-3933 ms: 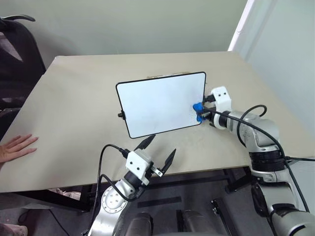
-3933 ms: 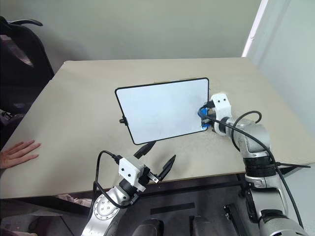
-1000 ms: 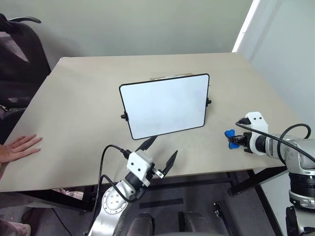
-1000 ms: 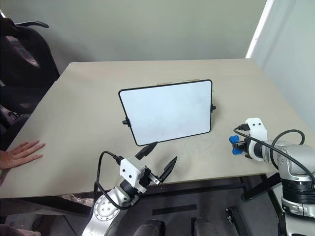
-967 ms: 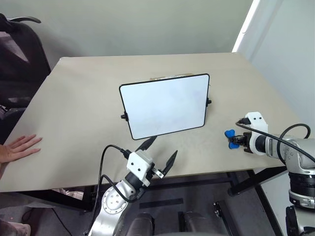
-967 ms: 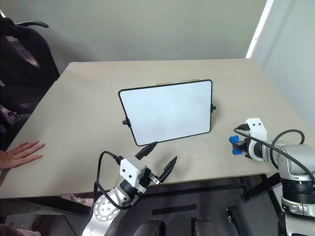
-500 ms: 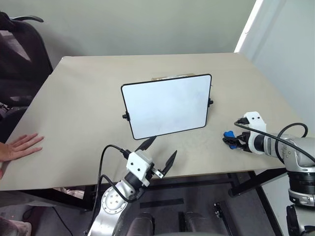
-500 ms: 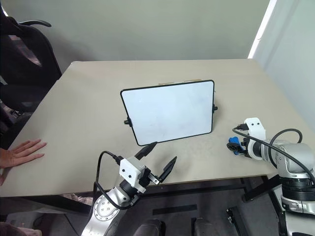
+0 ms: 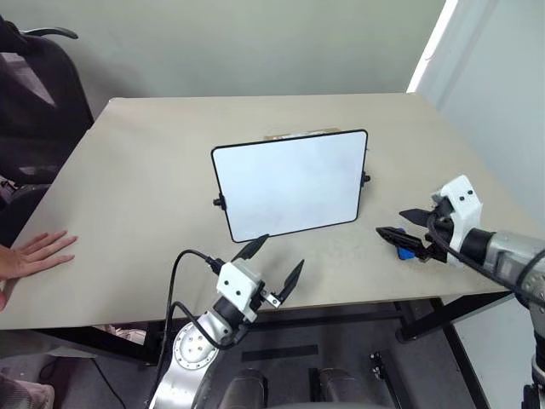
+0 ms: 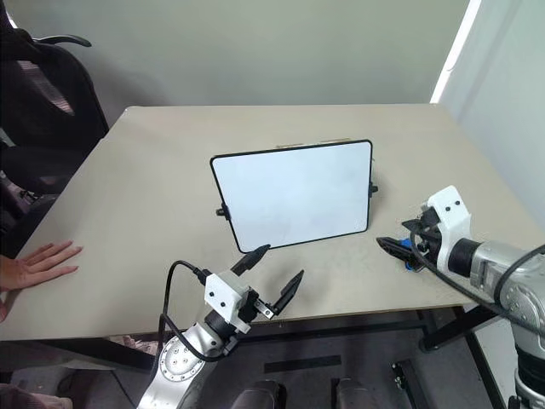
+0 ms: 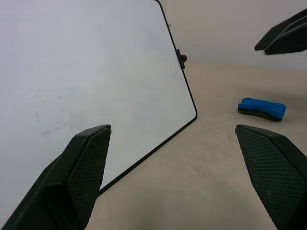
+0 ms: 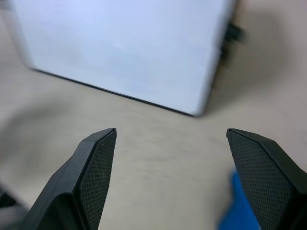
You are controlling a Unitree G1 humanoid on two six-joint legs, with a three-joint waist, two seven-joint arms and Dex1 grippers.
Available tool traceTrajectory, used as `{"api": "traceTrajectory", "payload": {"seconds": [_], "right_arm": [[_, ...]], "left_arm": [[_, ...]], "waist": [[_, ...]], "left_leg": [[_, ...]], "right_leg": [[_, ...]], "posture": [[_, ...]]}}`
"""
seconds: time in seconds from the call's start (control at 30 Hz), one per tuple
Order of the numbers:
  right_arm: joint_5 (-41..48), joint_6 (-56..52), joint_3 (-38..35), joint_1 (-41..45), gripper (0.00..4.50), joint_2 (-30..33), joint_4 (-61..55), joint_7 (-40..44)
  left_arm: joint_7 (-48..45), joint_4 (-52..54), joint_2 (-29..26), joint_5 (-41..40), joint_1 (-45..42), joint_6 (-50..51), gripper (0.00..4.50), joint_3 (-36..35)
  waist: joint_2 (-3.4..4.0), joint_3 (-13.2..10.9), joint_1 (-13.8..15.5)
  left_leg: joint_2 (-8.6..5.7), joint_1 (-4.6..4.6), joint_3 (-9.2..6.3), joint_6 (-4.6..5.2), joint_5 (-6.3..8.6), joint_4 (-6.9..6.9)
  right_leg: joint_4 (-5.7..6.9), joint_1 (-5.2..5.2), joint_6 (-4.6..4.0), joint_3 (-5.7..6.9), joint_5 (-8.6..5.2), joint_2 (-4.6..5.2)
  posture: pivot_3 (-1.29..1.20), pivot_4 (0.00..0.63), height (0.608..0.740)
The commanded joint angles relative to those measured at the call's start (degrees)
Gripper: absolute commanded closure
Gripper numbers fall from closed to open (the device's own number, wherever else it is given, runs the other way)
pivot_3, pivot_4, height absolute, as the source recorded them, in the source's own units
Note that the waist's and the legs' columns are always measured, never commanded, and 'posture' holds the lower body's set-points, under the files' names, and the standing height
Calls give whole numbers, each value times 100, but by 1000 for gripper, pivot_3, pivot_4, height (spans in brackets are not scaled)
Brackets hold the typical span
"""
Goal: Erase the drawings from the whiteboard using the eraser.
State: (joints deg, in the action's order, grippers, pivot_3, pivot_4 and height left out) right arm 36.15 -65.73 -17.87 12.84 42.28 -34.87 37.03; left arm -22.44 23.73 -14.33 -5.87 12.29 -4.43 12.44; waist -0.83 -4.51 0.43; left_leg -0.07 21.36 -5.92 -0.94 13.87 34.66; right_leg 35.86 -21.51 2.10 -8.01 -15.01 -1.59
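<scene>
Left pincer (image 9: 277, 260), near edge of the desk (image 9: 128, 196): black fingers spread wide, nothing between them, hanging just short of the whiteboard's near lower corner.

Right pincer (image 9: 400, 224), near right: fingers fully apart, empty, raised a little above the desk top. Eraser (image 11: 261, 108) lies flat on the desk below and just behind its fingertips, not gripped, well clear of the board's right edge.

Eraser handling, judged: small bright blue block on a thin dark base, probably felt; long sides slightly waisted. Looks light and rigid, plastic top likely a bit slick. Best taken across the narrow waist, fingers on the two long sides, dark face down.

Whiteboard (image 9: 289, 183), mid-desk: propped leaning back, smooth glossy white face, thin black frame, rounded corners, small black knobs at the side edges. Looks light and easily pushed back or tipped; wiping calls for gentle pressure, or bracing by the frame.

Drawings: no blue strokes visible; only faint grey smudges low on the face in the left wrist view. Board reads as wiped.

Desk top: matte beige, flat, faintly speckled. A person's hand (image 9: 34, 254) rests on the left edge.
</scene>
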Motion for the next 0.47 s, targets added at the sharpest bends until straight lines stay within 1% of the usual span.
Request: {"api": "traceTrajectory", "payload": {"seconds": [0.03,0.47], "right_arm": [[191,392,-204,-71,625,29,-280,100],[121,885,77,-56,625,217,-89,33]], "left_arm": [[-29,200,19,-69,-43,-72,0,-17],[22,-6,133,194,-224,-218,0,175]], "waist": [[-1,-1,-1],[-2,-1,0]], "left_leg": [[-1,0,0,0,0,1],[-2,2,-4,1,2,7]], "right_leg": [[0,0,-1,0,-1,0],[1,12,5,-1,-2,2]], "posture": [[0,150,730],[0,150,730]]}}
